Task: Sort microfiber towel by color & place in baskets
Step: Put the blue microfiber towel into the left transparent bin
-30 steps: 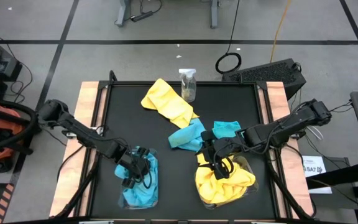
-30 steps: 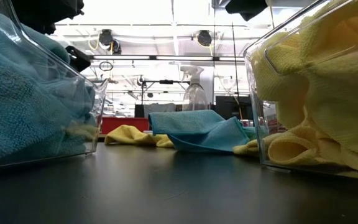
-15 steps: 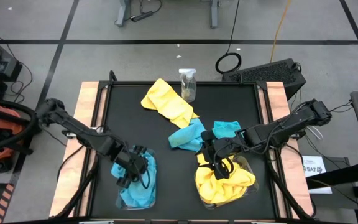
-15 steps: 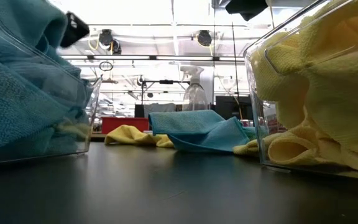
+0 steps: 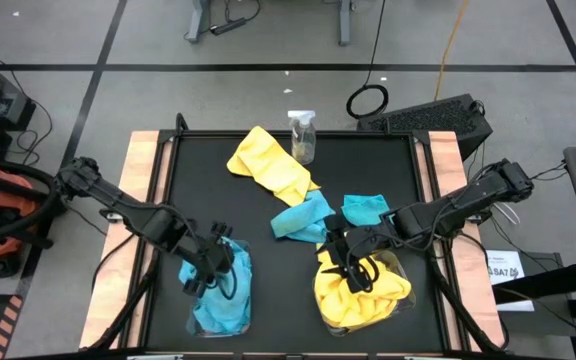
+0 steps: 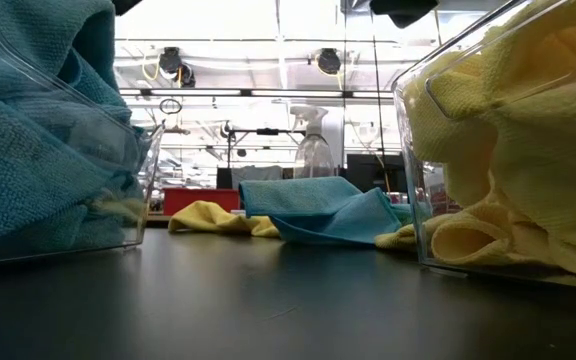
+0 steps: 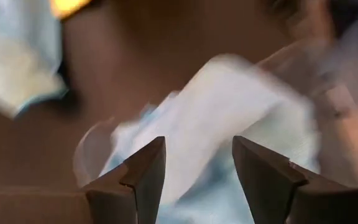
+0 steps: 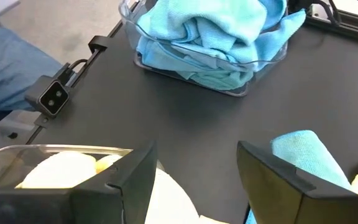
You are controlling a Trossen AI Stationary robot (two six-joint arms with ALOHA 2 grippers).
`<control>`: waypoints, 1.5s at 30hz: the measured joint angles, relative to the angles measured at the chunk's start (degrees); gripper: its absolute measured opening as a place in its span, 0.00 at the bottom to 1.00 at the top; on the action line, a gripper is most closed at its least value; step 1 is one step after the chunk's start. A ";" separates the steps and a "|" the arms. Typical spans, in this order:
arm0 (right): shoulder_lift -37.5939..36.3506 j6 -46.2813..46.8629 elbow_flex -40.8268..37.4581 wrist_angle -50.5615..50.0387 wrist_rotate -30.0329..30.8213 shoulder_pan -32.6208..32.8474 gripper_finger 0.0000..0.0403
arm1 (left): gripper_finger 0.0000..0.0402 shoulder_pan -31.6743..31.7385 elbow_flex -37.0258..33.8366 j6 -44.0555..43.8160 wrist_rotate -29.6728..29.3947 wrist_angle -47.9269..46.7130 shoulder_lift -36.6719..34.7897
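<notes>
My left gripper [image 5: 206, 270] hangs open over the left edge of the left basket [image 5: 200, 322], a clear tub heaped with turquoise towels [image 7: 229, 99]. My right gripper [image 5: 353, 262] is open over the far end of the right basket [image 5: 406, 270], which holds yellow towels [image 5: 363, 290]. In the right wrist view the open gripper [image 8: 194, 180] stands just above that yellow heap [image 8: 61, 168]. Loose on the table lie a yellow towel [image 5: 265, 160] and two turquoise towels [image 5: 303, 218] [image 5: 363, 207]. The low view shows both filled baskets [image 6: 68, 150] [image 6: 508, 150] up close.
A small clear spray bottle [image 5: 302, 135] stands at the table's far edge beside the loose yellow towel. Wooden strips [image 5: 138, 190] border the black mat on both sides. Bare mat lies between the two baskets [image 5: 278, 290]. Cables and equipment surround the table on the floor.
My left gripper has risen out of the left basket and drawn back a little toward the table's left edge, leaving the low view. The turquoise heap in that basket now stands higher.
</notes>
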 joint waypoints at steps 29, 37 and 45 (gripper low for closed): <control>0.00 0.44 0.00 0.04 0.30 2.68 0.53 | 0.48 -5.81 -6.50 -2.94 3.66 13.35 19.37; 0.00 1.05 0.00 0.04 0.46 3.14 0.53 | 0.48 -5.04 -9.94 -4.42 4.91 19.32 19.13; 0.00 0.98 0.00 0.13 0.70 2.99 0.53 | 0.48 -5.09 -8.26 -4.57 5.22 18.91 12.72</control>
